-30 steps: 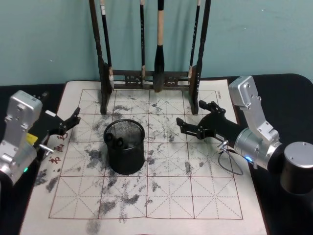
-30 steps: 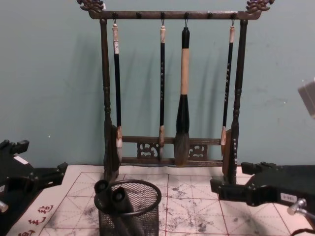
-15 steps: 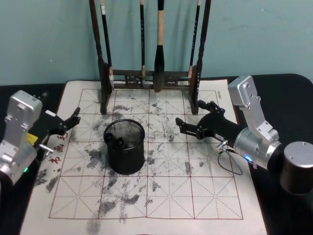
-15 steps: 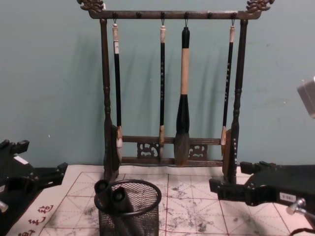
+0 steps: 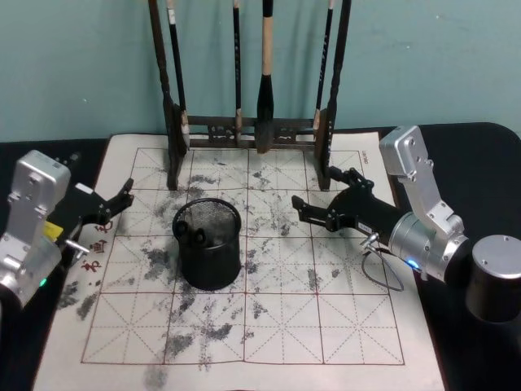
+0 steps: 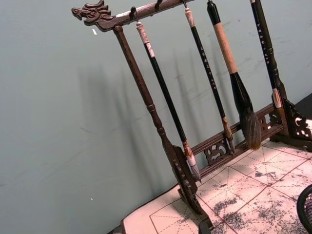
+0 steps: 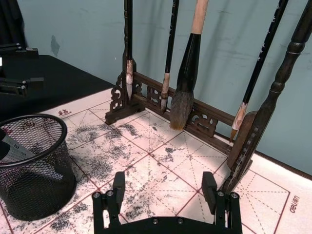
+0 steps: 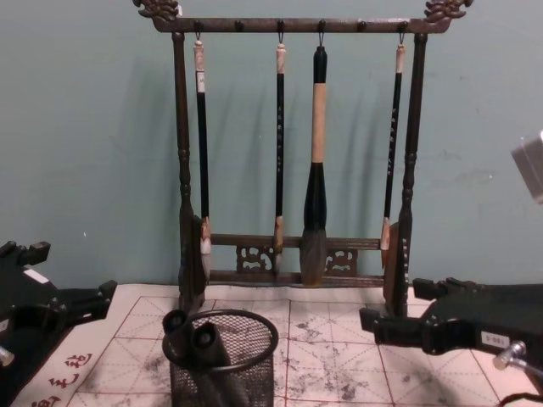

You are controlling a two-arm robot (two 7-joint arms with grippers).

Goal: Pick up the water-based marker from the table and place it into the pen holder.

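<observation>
Ink-stained grid paper (image 5: 269, 326) covers the table, with the tall brush rack (image 8: 293, 153) standing at its far edge. Right gripper (image 5: 316, 195) hovers low over the paper, fingers spread wide and empty; the rack's right post rises just beyond its fingertips, and the holder (image 5: 209, 243) sits well off their tips to the left. Left gripper (image 5: 116, 204) waits at the paper's left edge, fingers apart, nothing between them. Two markers (image 8: 195, 337) lean inside the holder against its left rim.
</observation>
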